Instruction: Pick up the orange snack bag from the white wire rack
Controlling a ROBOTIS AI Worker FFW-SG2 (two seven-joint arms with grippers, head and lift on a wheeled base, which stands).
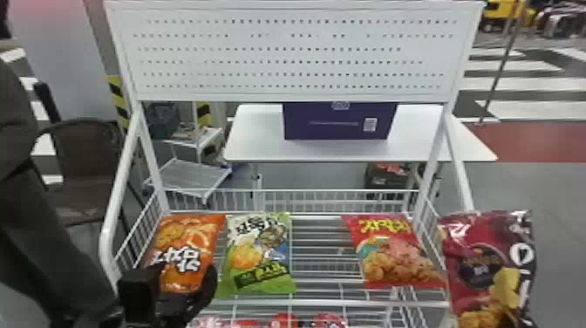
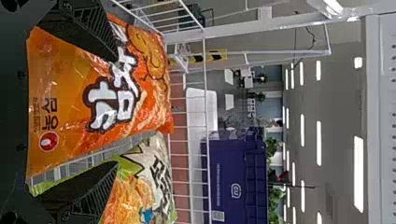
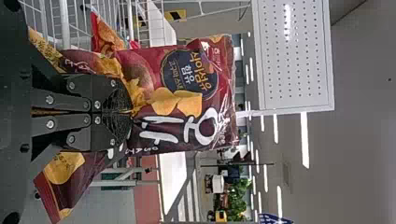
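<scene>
The orange snack bag [image 1: 185,251] lies at the left end of the white wire rack [image 1: 320,303]. My left gripper [image 1: 185,279] is open at the bag's near end in the head view. In the left wrist view, the fingers of my left gripper [image 2: 116,112] stand wide apart, one over the orange bag [image 2: 93,93] and one by the green bag beside it. A dark red snack bag [image 1: 484,266] is off the rack's right side; the right wrist view has my right gripper [image 3: 128,112] shut on this dark red bag [image 3: 182,102].
A green snack bag [image 1: 259,257] lies close to the orange one's right, and a red bag [image 1: 394,253] farther right. Low wire walls and slanted posts bound the rack, with a perforated panel [image 1: 296,54] above. More packs [image 1: 283,322] sit on the level below.
</scene>
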